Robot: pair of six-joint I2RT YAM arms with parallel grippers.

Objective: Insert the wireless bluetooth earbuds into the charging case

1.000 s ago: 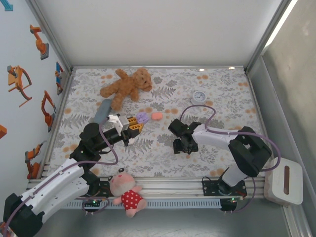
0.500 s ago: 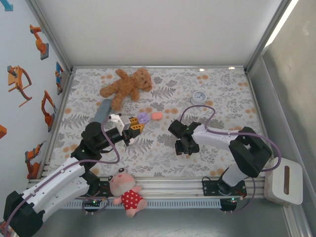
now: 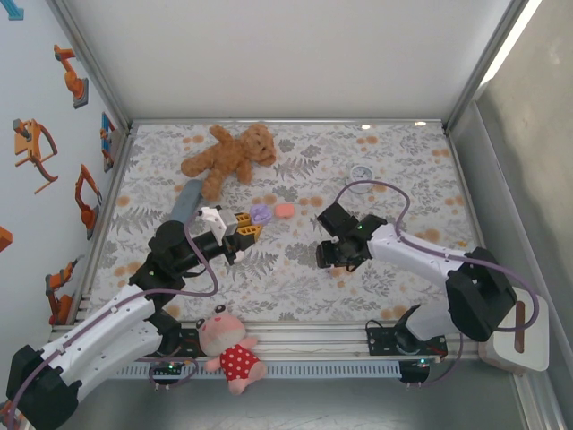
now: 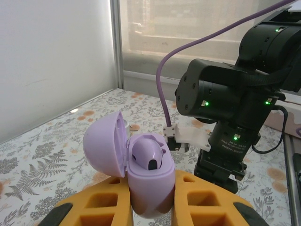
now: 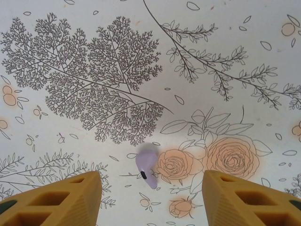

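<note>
One purple earbud [image 5: 146,168] lies between the right fingers [image 5: 59,197] (touching neither).

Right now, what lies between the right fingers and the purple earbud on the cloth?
Only bare flowered cloth. In the right wrist view the earbud lies between the two fingers, touching neither.
</note>
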